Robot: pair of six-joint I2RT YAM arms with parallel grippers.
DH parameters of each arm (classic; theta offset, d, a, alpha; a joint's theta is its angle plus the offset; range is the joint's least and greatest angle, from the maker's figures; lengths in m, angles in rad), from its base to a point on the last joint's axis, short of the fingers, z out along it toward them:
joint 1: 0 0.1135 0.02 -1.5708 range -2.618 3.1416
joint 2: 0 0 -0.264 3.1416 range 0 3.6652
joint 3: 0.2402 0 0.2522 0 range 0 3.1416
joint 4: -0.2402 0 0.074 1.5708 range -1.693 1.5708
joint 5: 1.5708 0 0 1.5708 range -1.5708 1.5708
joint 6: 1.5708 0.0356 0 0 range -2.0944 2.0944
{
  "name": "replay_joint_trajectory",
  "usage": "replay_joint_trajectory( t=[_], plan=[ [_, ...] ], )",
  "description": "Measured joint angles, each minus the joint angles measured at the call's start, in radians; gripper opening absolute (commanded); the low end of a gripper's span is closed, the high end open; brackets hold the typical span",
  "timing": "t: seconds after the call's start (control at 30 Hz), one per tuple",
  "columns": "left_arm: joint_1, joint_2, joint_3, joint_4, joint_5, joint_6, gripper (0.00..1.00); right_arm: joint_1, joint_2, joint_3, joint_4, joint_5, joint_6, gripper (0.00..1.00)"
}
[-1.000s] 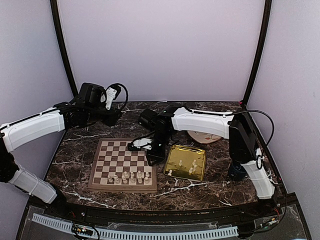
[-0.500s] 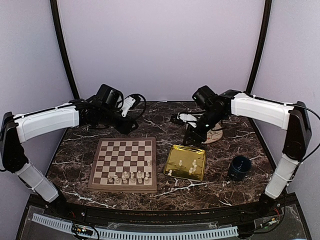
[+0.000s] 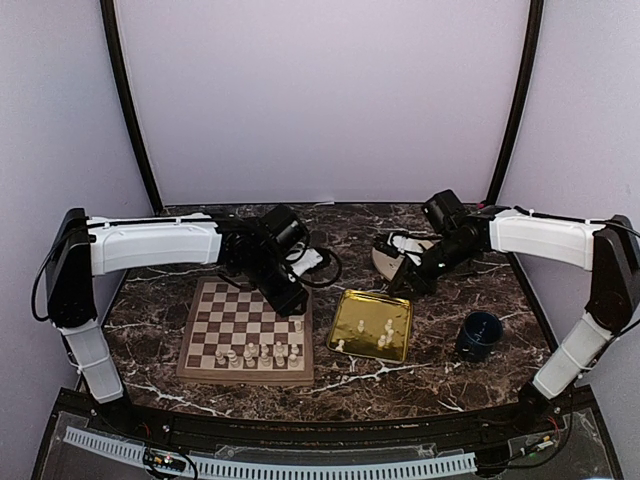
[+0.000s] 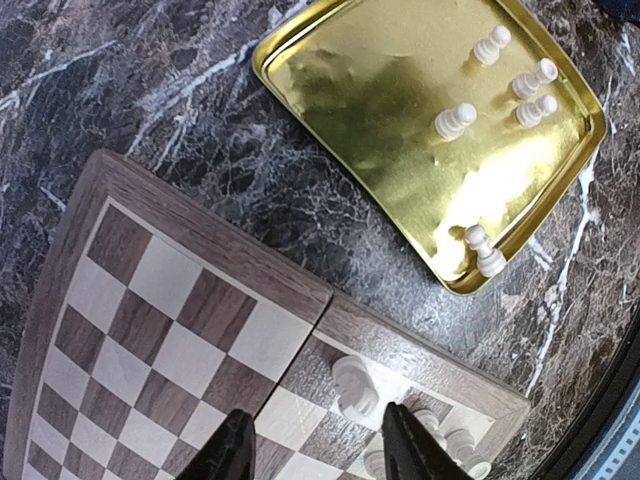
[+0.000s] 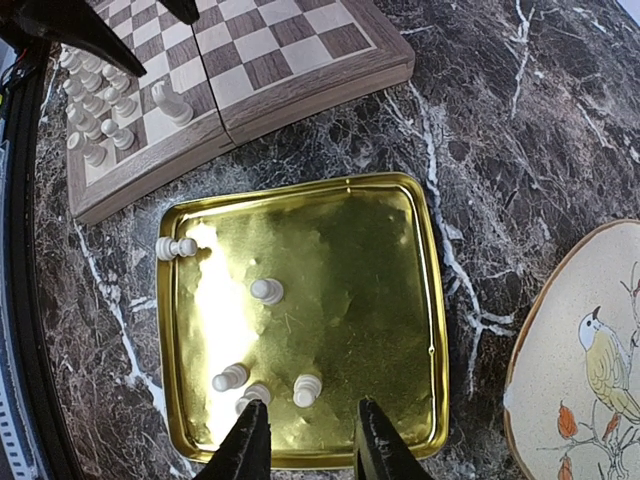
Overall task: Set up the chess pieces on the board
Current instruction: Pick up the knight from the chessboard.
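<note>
Several chess pieces [image 5: 266, 290] in gold tray [image 5: 370, 300], blue cup [image 3: 479, 334] beside it

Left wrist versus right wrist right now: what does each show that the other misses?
Only left wrist: a clear look at the left gripper, open. Only right wrist: the right gripper, open over the gold tray, and the bird plate. Both: the tray with loose chess pieces in it, and the board with one taller piece near its edge.

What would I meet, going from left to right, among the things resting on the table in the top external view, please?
board → gold tray → blue cup. The plate is left out, since it overlaps the tray's span.
</note>
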Motion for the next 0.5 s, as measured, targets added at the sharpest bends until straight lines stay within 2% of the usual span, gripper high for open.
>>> replay_joint_trajectory(
  t=[0.3,0.5],
  plan=[
    [-0.025,0.06,0.011,-0.037,0.014,0.001,0.46,0.0,0.0,-0.002,0.009,-0.007,-0.01,0.3],
    [-0.032,0.108,0.021,-0.039,0.032,0.002,0.4,0.0,0.014,-0.002,0.01,-0.008,-0.019,0.3]
  ],
)
